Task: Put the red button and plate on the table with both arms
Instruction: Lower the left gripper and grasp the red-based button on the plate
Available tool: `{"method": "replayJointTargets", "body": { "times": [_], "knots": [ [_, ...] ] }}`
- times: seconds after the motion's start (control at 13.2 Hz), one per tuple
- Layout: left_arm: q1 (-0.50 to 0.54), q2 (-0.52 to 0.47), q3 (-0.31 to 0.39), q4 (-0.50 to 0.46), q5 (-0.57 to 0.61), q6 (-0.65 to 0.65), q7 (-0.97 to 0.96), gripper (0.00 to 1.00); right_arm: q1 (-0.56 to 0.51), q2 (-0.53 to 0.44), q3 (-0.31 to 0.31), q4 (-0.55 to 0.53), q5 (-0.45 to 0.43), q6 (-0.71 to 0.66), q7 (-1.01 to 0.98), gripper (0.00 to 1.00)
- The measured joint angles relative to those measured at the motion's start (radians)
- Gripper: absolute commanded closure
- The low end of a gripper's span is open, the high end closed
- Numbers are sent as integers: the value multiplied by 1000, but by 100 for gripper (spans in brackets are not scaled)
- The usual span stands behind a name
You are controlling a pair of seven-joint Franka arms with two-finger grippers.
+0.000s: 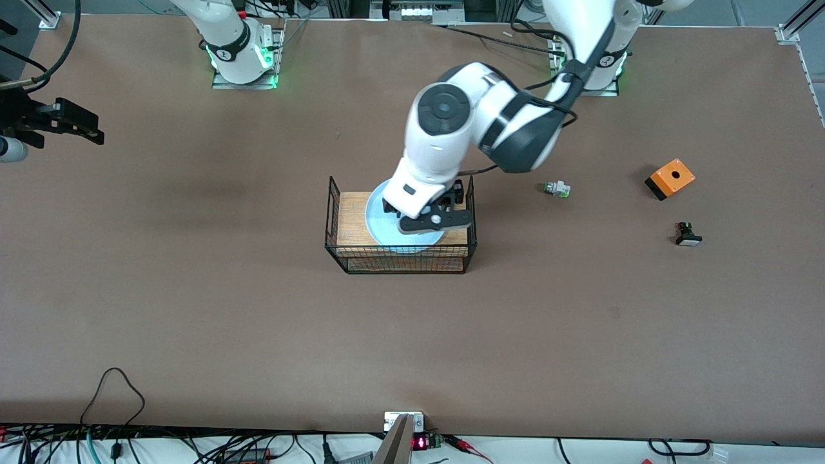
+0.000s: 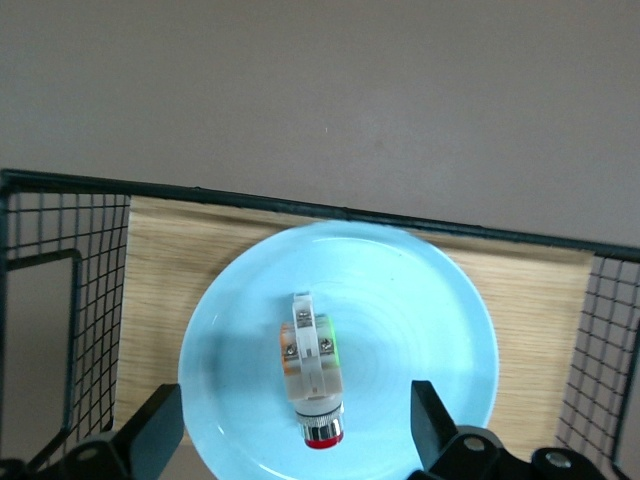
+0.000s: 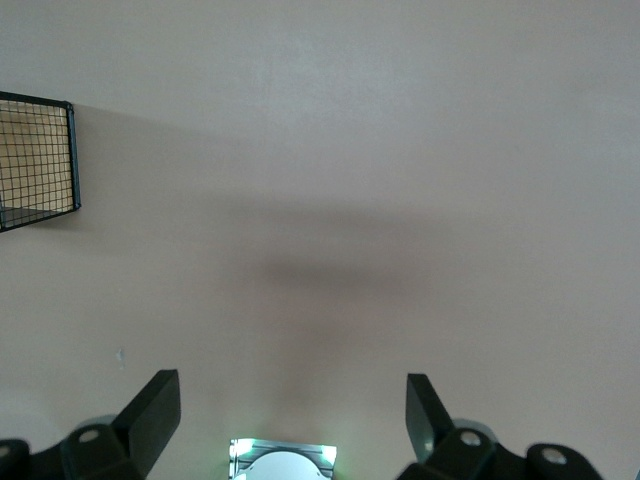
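The light blue plate (image 2: pixel 420 330) rests on the wooden top of the black wire rack (image 1: pixel 399 261), and in the front view part of the plate (image 1: pixel 377 222) shows beside the left arm's hand. The red button (image 2: pixel 312 370) lies on its side in the middle of the plate, red cap toward the gripper; the front view hides it. My left gripper (image 2: pixel 295 435) hovers just above the plate, open, one finger on each side of the button. My right gripper (image 3: pixel 290 425) waits open and empty, high over the bare table (image 1: pixel 258 309) at the right arm's end.
Toward the left arm's end of the table lie a white switch with a green end (image 1: pixel 557 189), an orange box (image 1: pixel 669 178) and a black-topped switch (image 1: pixel 688 234). A corner of the rack (image 3: pixel 40 160) shows in the right wrist view. Cables run along the table's front edge.
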Motion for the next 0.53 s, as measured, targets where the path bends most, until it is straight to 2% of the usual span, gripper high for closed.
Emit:
{"method": "replayJointTargets", "body": {
  "times": [0.15,0.3,0.46,0.53],
  "knots": [
    [-37,34,1,0,40,0,-15,1,0,4,-2,0,0,0,0,0],
    [-43,61,4,1,58,1,-16,6,-1,6,-2,0,0,0,0,0],
    [-42,80,10,1,78,1,-16,24,-1,6,-3,0,0,0,0,0],
    [-42,85,11,1,83,3,-16,39,-1,6,-3,0,0,0,0,0]
  ]
}}
